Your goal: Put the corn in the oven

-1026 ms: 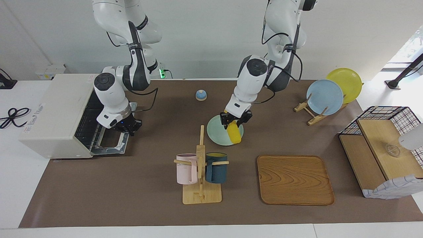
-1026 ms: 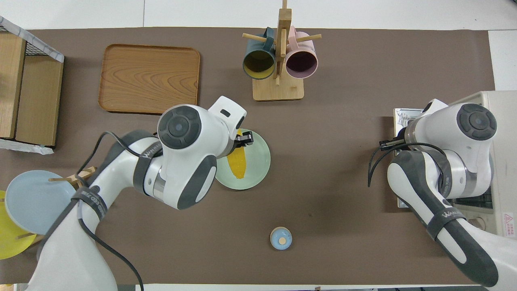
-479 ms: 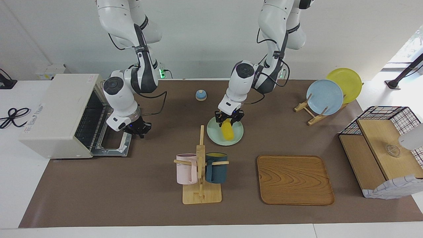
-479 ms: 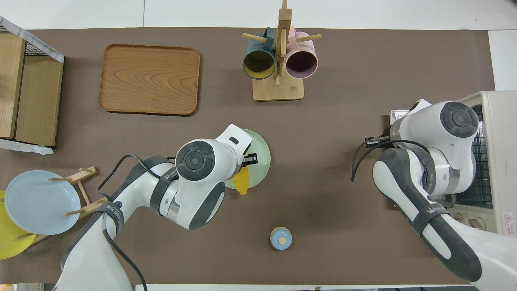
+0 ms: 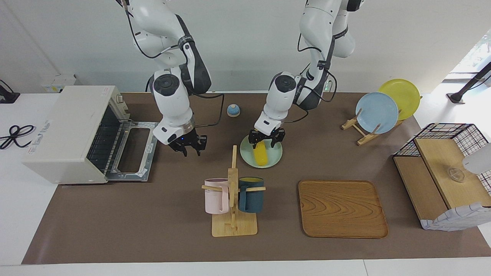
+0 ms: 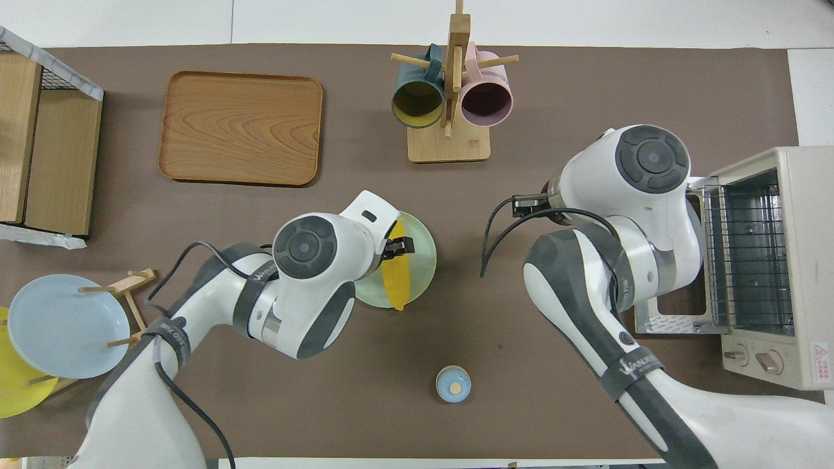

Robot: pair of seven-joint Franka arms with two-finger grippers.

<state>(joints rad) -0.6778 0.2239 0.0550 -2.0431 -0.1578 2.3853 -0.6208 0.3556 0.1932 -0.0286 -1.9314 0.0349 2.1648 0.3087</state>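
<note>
The left claw [image 5: 264, 142] straddles the corn [image 5: 260, 154] on the green plate [image 5: 274, 158] with fingers apart, while the right claw [image 5: 187, 147], also apart, hovers between plate and oven [image 5: 65, 134].

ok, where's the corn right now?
The corn lies on the pale green plate mid-table, between the mug rack and the robots, with the left hand right over its end.
</note>
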